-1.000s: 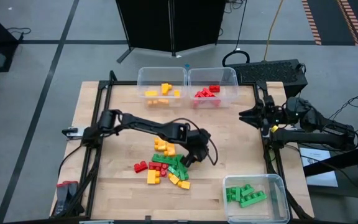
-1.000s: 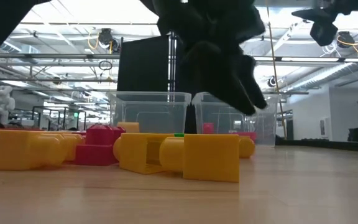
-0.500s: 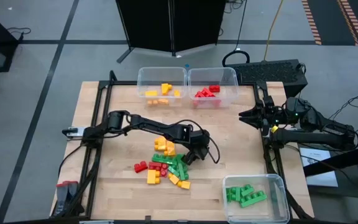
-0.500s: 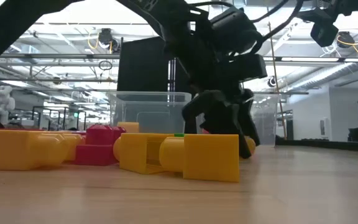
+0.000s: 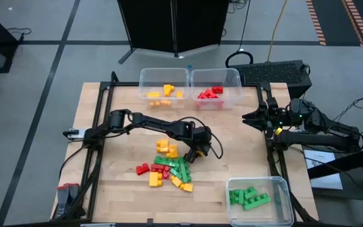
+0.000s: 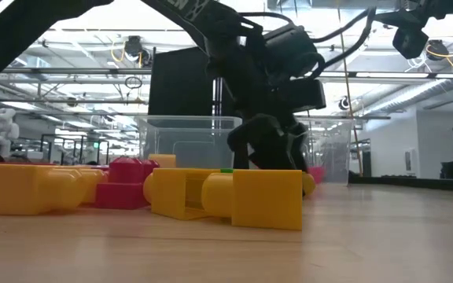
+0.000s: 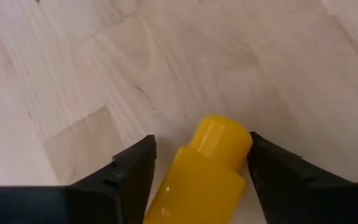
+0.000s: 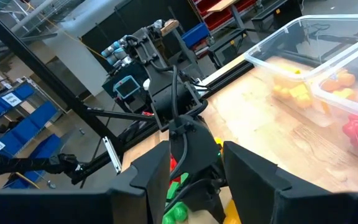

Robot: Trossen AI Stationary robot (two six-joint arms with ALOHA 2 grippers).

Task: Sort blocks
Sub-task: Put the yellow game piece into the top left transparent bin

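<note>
- Open room: I see bare pale wood on the bench (image 5: 121,161) left of the pile and between the pile and the far bins.
- Left tool (image 5: 193,154): I have it down at the right edge of the loose blocks (image 5: 169,167) in mid-bench. Its fingers (image 7: 129,171) stand apart either side of a yellow-orange block (image 7: 201,174) that lies on the wood; I cannot tell whether they touch it.
- Right tool (image 5: 247,117): it hangs at the bench's right edge, well apart from the pile, fingers parted and holding nothing.
- Sorted blocks: yellow-orange in the far-left clear bin (image 5: 149,78), red in the bin beside it (image 5: 232,79), green in the near-right bin (image 5: 281,187).
- Materials: smooth, glossy studded plastic; rounded stud ends.
</note>
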